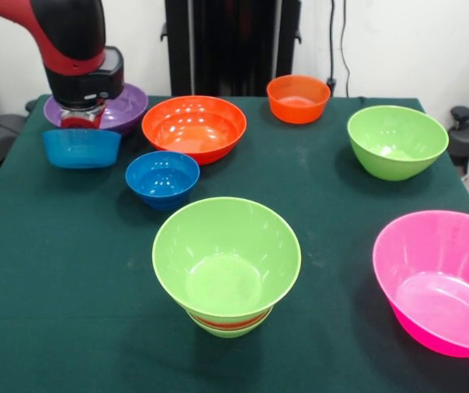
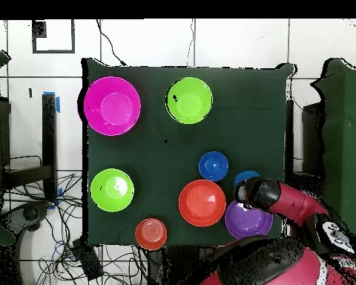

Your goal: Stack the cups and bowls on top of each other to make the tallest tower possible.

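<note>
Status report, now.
Gripper low over light blue plastic bowl, fingers hidden. Tower lime-rimmed, standing at table's edge. Small dark blue bowl between them.

You're looking at a robotics lab or test room, not a home or kitchen. The worktop (image 1: 70,327) wears a dark green cloth, set on a pale tiled floor (image 2: 233,44) with dark grout lines seen from overhead. Loose black cables (image 2: 40,204) sprawl across that floor beside the worktop, and more hang down the plain white wall (image 1: 398,41). A black upright pedestal (image 1: 230,41) stands at the worktop's edge, and the red and black arm (image 1: 66,37) reaches in from it. Blue tape (image 2: 58,102) marks the floor. A black swivel-chair base (image 1: 467,123) sits off to one side. The glossy plastic bowls (image 1: 193,127) spread over the cloth read as test props.
</note>
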Controlling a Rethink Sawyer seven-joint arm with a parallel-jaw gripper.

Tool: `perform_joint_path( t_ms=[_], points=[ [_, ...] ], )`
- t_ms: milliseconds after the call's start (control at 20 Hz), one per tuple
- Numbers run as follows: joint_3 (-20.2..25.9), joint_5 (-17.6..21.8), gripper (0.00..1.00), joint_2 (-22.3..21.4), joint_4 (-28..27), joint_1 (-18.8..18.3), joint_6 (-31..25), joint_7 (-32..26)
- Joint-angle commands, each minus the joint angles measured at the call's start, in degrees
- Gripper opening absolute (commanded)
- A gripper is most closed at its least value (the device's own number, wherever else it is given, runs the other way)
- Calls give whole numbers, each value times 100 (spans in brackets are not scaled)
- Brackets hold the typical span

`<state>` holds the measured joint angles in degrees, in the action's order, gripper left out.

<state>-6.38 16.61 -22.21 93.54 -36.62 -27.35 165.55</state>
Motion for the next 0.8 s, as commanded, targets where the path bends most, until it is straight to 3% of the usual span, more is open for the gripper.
perform_joint_path(
  t_ms=[50, 400, 800],
  points=[
    [686, -57, 0, 32, -27, -29, -372, -597],
    [957, -158, 0, -545, 134, -420, -1120, -1118],
    [1185, -196, 0, -1054, 145, -721, -1889, -1286]
  ],
)
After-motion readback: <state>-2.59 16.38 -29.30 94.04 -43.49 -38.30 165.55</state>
